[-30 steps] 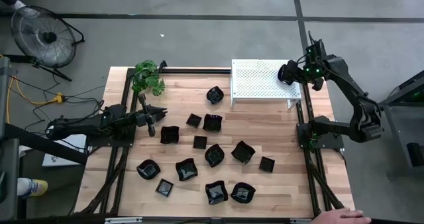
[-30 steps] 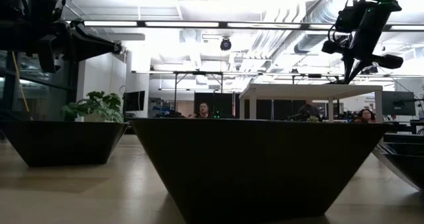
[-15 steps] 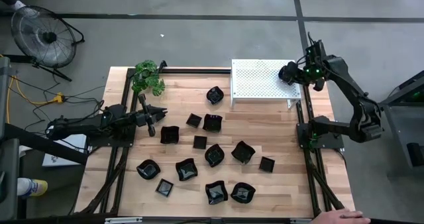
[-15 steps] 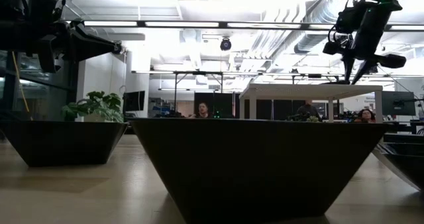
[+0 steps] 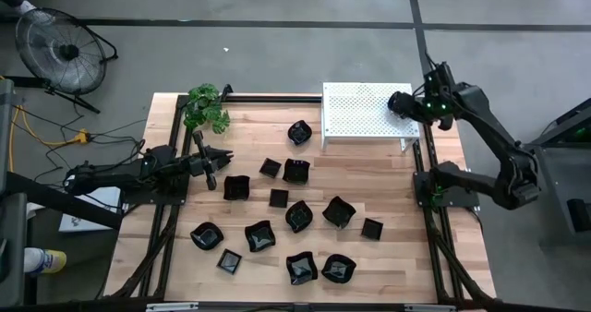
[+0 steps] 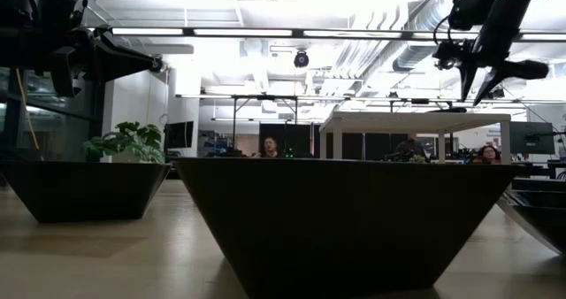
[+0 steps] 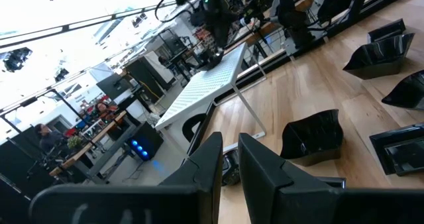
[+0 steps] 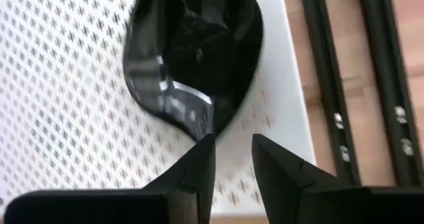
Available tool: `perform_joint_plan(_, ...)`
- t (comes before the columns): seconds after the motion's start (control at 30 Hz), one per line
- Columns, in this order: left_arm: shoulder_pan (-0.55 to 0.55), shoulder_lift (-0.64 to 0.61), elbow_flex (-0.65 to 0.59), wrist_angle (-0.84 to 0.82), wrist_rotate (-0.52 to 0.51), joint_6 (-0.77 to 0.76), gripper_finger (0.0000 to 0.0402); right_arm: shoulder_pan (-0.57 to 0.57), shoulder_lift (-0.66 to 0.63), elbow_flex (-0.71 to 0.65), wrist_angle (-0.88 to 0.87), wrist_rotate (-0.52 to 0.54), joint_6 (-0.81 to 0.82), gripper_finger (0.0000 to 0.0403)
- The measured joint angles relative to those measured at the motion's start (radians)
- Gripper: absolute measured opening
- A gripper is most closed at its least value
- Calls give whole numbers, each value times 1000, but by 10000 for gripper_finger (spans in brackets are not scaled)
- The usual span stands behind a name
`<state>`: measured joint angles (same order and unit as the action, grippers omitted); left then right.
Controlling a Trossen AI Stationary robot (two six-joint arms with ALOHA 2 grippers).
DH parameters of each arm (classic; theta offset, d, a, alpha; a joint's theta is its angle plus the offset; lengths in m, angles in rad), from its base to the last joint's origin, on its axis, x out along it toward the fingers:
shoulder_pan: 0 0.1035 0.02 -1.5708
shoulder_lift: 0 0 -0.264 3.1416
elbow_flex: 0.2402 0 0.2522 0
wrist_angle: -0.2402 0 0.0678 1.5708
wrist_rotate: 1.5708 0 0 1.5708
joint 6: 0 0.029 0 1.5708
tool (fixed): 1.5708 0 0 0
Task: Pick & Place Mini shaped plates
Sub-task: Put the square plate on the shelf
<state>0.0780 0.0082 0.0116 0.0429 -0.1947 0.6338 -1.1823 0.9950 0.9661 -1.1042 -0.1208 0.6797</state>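
Note:
Several glossy black mini plates (image 5: 298,215) lie scattered on the wooden table. One more rounded black plate (image 8: 192,58) rests on the white perforated rack (image 5: 367,115), near its right end. My right gripper (image 8: 233,148) hangs open above that plate, just short of its near tip, touching nothing; the low view shows it (image 6: 473,85) clear above the rack top (image 6: 411,119). My left gripper (image 5: 226,157) waits shut above the table's left side, next to a square plate (image 5: 236,187).
A potted plant (image 5: 207,107) stands at the far left corner. Black frame rails (image 5: 423,164) run along both sides of the table. A floor fan (image 5: 57,46) stands beyond the left edge. One plate (image 6: 345,219) fills the low view up close.
My right gripper has opened and moved a little sideways, leaving the black plate lying on the rack. A person's hand at the table's near right corner has gone out of view.

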Motion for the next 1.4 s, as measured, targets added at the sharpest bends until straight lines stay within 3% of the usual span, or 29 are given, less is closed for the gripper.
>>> perform_joint_plan(0.27,0,0,0,0,0,0,46,151,-115,0,-126,-5,78,94)
perform_joint_plan(0.7,0,0,0,0,0,0,46,587,-184,0,-237,-95,127,94)
perform_joint_plan(1.17,0,0,0,0,0,0,46,1185,-177,0,-313,-33,530,94)
perform_joint_plan(1.4,0,0,0,0,0,0,46,1432,-119,0,-310,59,759,94)
